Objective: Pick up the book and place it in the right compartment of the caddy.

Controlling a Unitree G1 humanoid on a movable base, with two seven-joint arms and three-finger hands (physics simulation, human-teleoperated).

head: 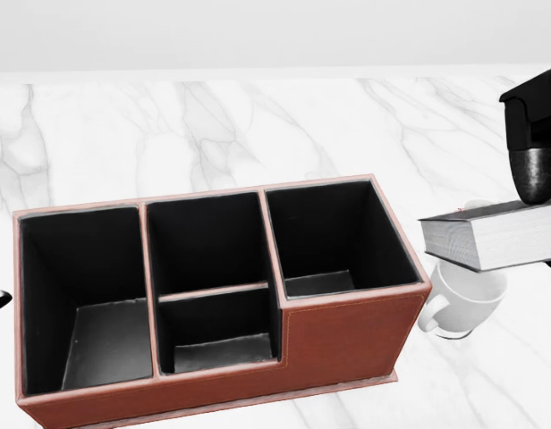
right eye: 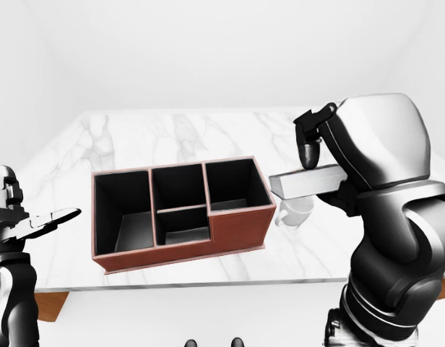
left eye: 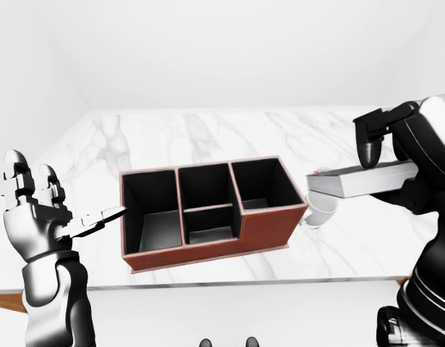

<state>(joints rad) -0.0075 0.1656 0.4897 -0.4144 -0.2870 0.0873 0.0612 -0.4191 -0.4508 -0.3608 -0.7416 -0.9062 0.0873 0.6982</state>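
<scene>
a robot is standing at a white marble table (head: 258,125), holding a book (head: 495,234) in its right hand (left eye: 385,155). the book is lying flat in the air at about three o'clock in the head view, clear of the table, just beside the brown caddy (head: 347,335) and level with or a little above its rim. one dark finger is pressing down on the cover and the rest of the hand is hidden beneath, so the hand is clamping the book from above and below near its outer end. a white mug (head: 463,295) is sitting under the book, partly covered by it. the caddy's right compartment (head: 334,237) is lying open and empty at the centre. the left hand (left eye: 42,213) is hovering at nine o'clock, fingers spread, holding nothing. the book is looking like a stiff, fairly heavy hardback with a smooth cover; gripped at one end, it is likely to droop or slip, so a firm pinch seems wise.
</scene>
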